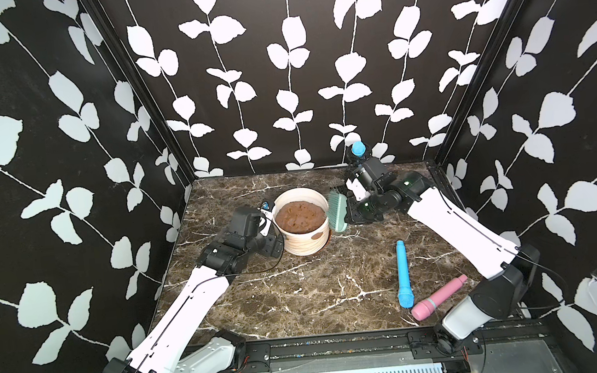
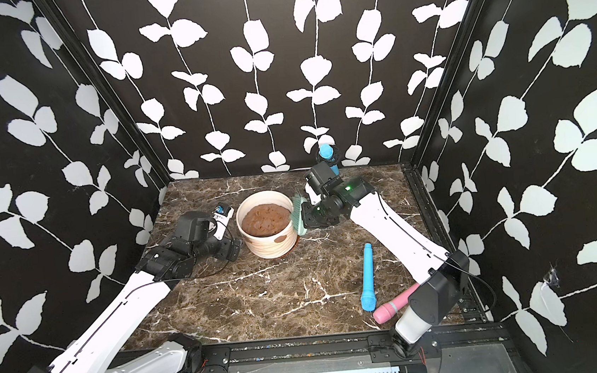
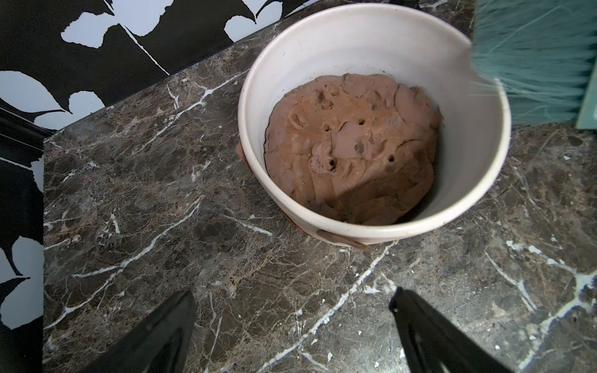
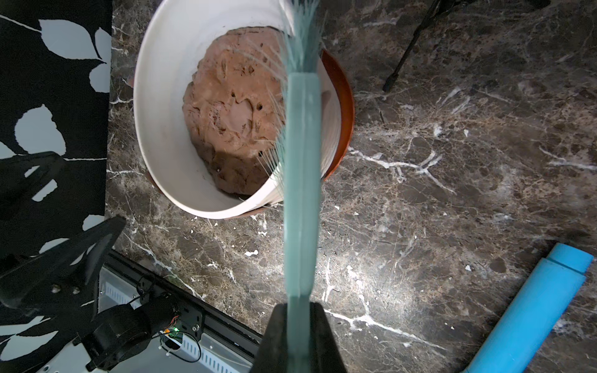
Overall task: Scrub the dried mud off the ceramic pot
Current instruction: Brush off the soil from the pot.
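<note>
A: Looking for the ceramic pot [image 1: 306, 231]?

B: Right there, toward the back of the marble table [image 1: 299, 298]. Standing upright on an orange-brown saucer [image 4: 344, 106]. Filled partway with lumpy brown soil [image 1: 299, 215].

A: And the dried mud [image 1: 318, 236]?

B: Stuck just below the rim on the ribbed side facing the front. One little round brown spot, easy to see in both top views. Hard to tell about any more.

A: Holding anything in the right gripper [image 4: 297, 329]?

B: Yes. Clamped tight on the handle of a teal brush [image 1: 337, 209]. Brush turned up on its edge, bristles touching the pot's rim and side on the right.

A: And the left gripper [image 3: 292, 303]?

B: Spread wide, gripping nothing. Hanging near the pot on its left side, not touching it.

A: Anything else lying around?

B: A blue toy microphone [image 1: 403, 274] and a pink toy microphone [image 1: 439, 297], both flat on the table near the front right. Heads just beside each other, well apart from the pot. A second blue microphone [image 1: 358, 149] poking up at the very back of the table.
</note>
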You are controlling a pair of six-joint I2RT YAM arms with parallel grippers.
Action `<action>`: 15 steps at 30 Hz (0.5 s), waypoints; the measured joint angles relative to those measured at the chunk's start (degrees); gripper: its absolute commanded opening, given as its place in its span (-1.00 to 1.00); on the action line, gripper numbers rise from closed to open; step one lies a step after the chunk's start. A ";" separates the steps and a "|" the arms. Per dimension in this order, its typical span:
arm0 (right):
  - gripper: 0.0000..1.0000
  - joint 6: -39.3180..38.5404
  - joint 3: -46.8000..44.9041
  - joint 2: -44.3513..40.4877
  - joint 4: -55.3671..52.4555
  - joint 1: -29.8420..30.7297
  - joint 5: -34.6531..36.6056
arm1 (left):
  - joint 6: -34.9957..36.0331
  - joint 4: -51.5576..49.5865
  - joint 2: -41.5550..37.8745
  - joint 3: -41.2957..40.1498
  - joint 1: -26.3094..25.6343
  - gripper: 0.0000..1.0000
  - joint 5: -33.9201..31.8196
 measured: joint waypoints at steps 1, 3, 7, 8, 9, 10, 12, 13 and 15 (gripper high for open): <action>-1.00 0.28 -0.28 0.00 0.68 0.00 0.02 | 0.00 0.13 0.00 0.00 0.00 0.97 0.00; -1.00 0.72 -0.70 0.04 1.44 0.00 0.26 | 0.00 0.22 0.00 0.00 0.00 0.96 0.02; -1.00 1.36 -2.69 -0.11 2.86 0.00 1.90 | 0.00 0.20 0.00 -0.02 0.00 0.97 0.13; -1.00 1.57 -3.89 -0.42 3.54 0.00 2.49 | 0.00 0.20 0.00 -0.02 0.00 0.97 0.20; -1.00 1.77 -4.96 -0.68 3.93 0.00 3.28 | -0.02 0.22 0.00 -0.02 0.00 0.96 0.26; -1.00 2.01 -6.21 -1.03 4.20 0.00 4.24 | -0.02 0.22 0.00 -0.02 0.00 0.97 0.42; -1.00 2.62 -8.35 -1.81 4.57 0.00 5.97 | -0.02 0.22 0.02 -0.02 0.00 0.96 0.81; -1.00 2.97 -9.18 -2.21 4.74 0.00 6.93 | -0.04 0.22 0.02 -0.04 0.00 0.96 1.07; -1.00 3.52 -10.93 -3.63 5.25 0.00 9.18 | -0.04 0.22 0.02 -0.04 0.00 0.96 1.53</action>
